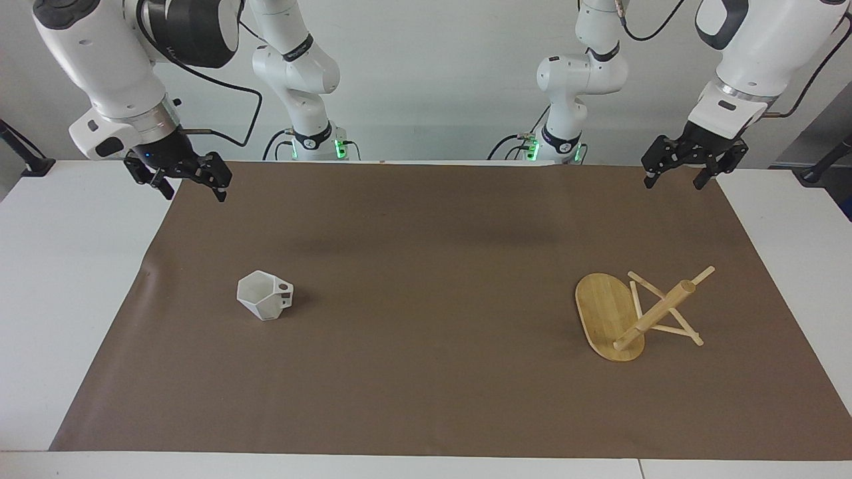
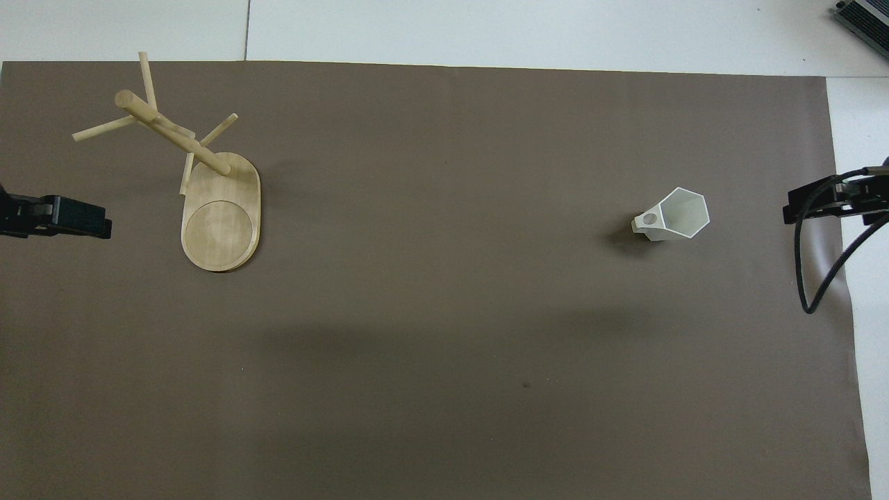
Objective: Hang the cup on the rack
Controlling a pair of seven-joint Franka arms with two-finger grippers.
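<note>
Grippers first; they hang about midway across the table's depth. I see the left gripper (image 1: 685, 171) hanging in the air over the brown mat's (image 1: 426, 372) side edge at the left arm's end, fingers spread and holding nothing. The right gripper (image 1: 193, 183) hangs over the matching side edge at the right arm's end, also spread and empty. Both arms wait.

Level with the grippers, about midway across the table's depth, I find the cup (image 1: 265, 295) standing upright on the mat toward the right arm's end, its mouth up and its pierced handle turned toward the middle of the table. The rack (image 1: 609, 313) stands toward the left arm's end, slightly farther from the robots than the cup, its oval base flat on the mat. Its pegs carry nothing. The two are well apart.
</note>
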